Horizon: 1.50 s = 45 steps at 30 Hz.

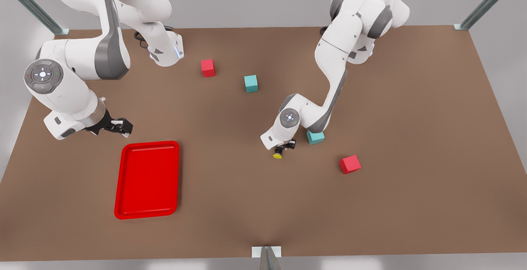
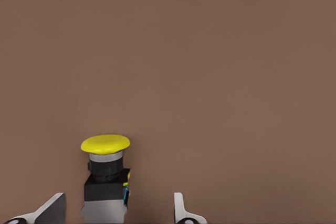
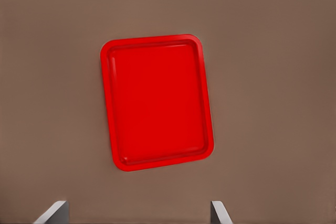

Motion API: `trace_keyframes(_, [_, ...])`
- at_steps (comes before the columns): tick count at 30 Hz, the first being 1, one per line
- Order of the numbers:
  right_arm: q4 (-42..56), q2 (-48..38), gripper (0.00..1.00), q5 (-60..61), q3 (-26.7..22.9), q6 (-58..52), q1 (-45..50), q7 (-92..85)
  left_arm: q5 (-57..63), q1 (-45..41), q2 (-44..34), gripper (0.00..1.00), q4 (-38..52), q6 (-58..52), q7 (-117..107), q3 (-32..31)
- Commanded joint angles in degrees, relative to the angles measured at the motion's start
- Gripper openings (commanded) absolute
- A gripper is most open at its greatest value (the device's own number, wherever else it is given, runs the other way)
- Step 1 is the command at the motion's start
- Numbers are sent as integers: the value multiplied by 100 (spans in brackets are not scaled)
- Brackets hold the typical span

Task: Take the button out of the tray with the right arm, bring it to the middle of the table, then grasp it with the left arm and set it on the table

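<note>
Red cubes [image 1: 208, 67]: two
Teal cubes [image 1: 250, 83]: two
Button [image 1: 278, 154]: one, yellow cap, black body
Left gripper [image 1: 285, 145]: fingers spread around button
Right gripper [image 1: 119, 126]: spread, near tray [image 1: 123, 183]

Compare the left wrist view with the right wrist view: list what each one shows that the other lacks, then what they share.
Left wrist view alone: the button, yellow cap up, close to one finger of the left end effector, whose fingers stand apart.

Right wrist view alone: the red tray, nothing in it, seen from above by the right end effector, open and holding nothing.

Both: the brown table as background, and two spread fingertips at the frame's edge.
</note>
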Motion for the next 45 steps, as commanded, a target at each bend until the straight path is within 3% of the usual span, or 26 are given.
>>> trace_keyframes(1, [3,-6,100,0,0,-18,0,-935,6,3,67,100,11,279,448,0])
trace_keyframes(10, [3,3,100,-79,0,-18,9,-935,-3,21,313,100,55,446,448,0])
trace_keyframes(12, [3,-6,100,-79,0,-18,9,-935,-12,21,313,81,55,446,439,9])
trace_keyframes(15, [3,3,100,-79,0,-18,9,-935,-3,21,296,78,55,446,457,35])
trace_keyframes(22, [3,3,100,-79,0,-18,9,-935,6,91,278,52,55,428,465,62])
trace_keyframes(27, [12,3,100,-79,0,-18,9,-935,-3,118,278,47,64,358,457,62])
trace_keyframes(31, [3,11,100,-88,0,-9,9,-935,-3,47,138,47,231,-380,184,202])
trace_keyframes(35, [3,11,100,-79,0,-9,9,-935,41,-14,102,47,855,-750,-3119,308])
trace_keyframes(38, [3,3,100,-88,0,-9,9,-935,374,-23,208,47,1443,-723,-7064,492])
trace_keyframes(40, [3,11,100,-79,0,-9,9,-935,1393,-58,278,46,1760,-741,-9499,492])
trace_keyframes(42, [3,3,100,-88,0,-9,9,-935,3290,-164,313,46,1839,-863,-12092,492])
trace_keyframes(43, [3,3,100,-88,0,-9,9,-935,4311,-295,313,46,1822,-1346,-13042,483])
trace_keyframes(45, [3,3,100,-79,0,-9,9,-935,4874,-498,445,46,1813,-2832,-13641,492])
